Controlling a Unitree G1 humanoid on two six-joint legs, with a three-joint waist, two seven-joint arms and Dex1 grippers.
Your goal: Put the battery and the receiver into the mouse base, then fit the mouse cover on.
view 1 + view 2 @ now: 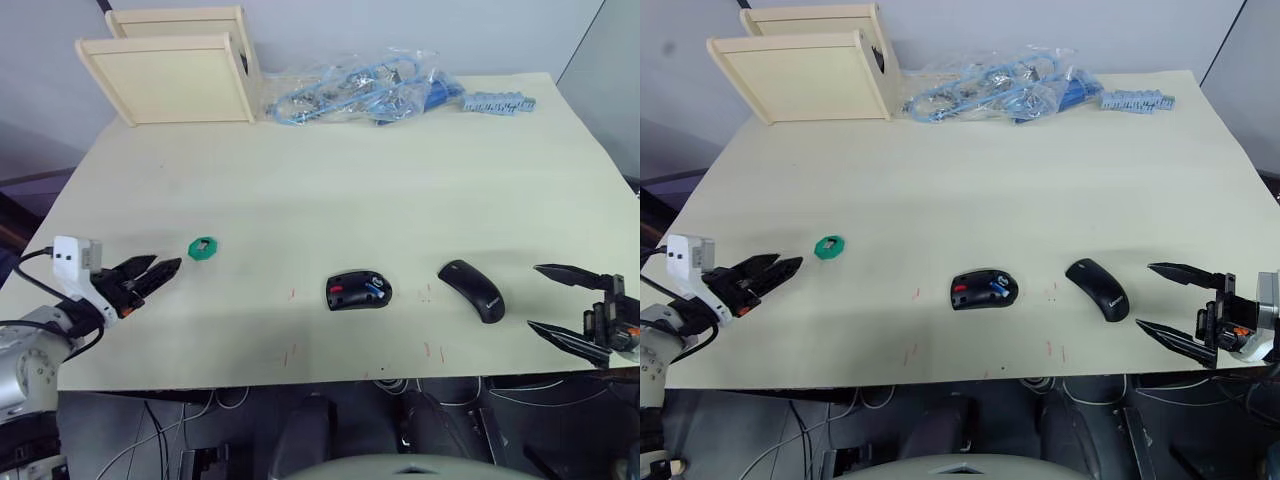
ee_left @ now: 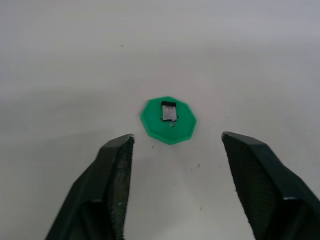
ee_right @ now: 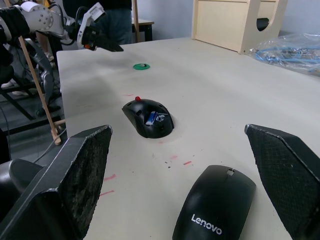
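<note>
Battery (image 3: 151,118) sits in mouse base (image 1: 358,291) at counter (image 1: 330,180) front; mouse cover (image 1: 473,289) just right of it. Receiver (image 2: 169,111) on green disc (image 1: 203,248). Left claw (image 1: 160,271) open beside disc; right claw (image 1: 556,300) open, empty

One mouse base (image 1: 358,291), one battery (image 1: 375,292) inside it. One mouse cover (image 1: 472,289). One green disc (image 1: 203,248), one receiver (image 2: 169,111) on it. One wooden box (image 1: 170,77). One pile of clear plastic bags (image 1: 360,85). One blue-grey strip (image 1: 497,102). Two claws: left (image 1: 160,271), right (image 1: 560,302). One surface (image 1: 350,180).
</note>
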